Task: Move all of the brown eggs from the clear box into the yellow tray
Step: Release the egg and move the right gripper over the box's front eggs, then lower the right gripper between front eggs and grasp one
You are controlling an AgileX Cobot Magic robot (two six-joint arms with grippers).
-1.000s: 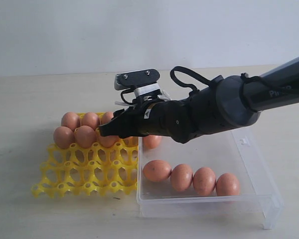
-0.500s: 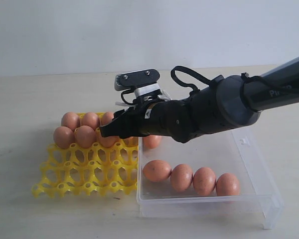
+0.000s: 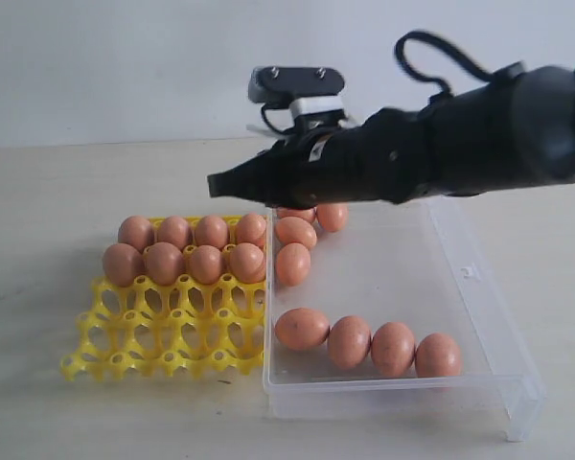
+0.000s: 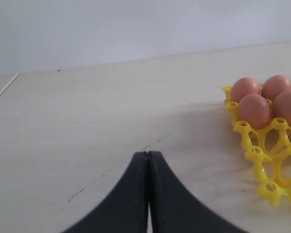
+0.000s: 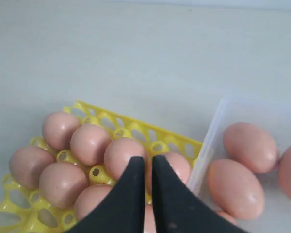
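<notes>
Eggs [image 3: 206, 264] now fill the tray's [image 3: 211, 362] two far rows, eight in all. My right tool [image 3: 216, 184] has let the latest one go in the cup nearest the box [image 3: 479, 316]. It has lifted clear above that edge of the tray, pressed nearly together and empty. Eight eggs that I can see remain in the box. About half done, I judge. My left tool [image 4: 148, 160] sits pressed together over the desk, off the tray's other side.

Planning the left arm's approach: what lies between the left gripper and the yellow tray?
Only bare table separates the left gripper from the tray; the left wrist view shows it.
</notes>
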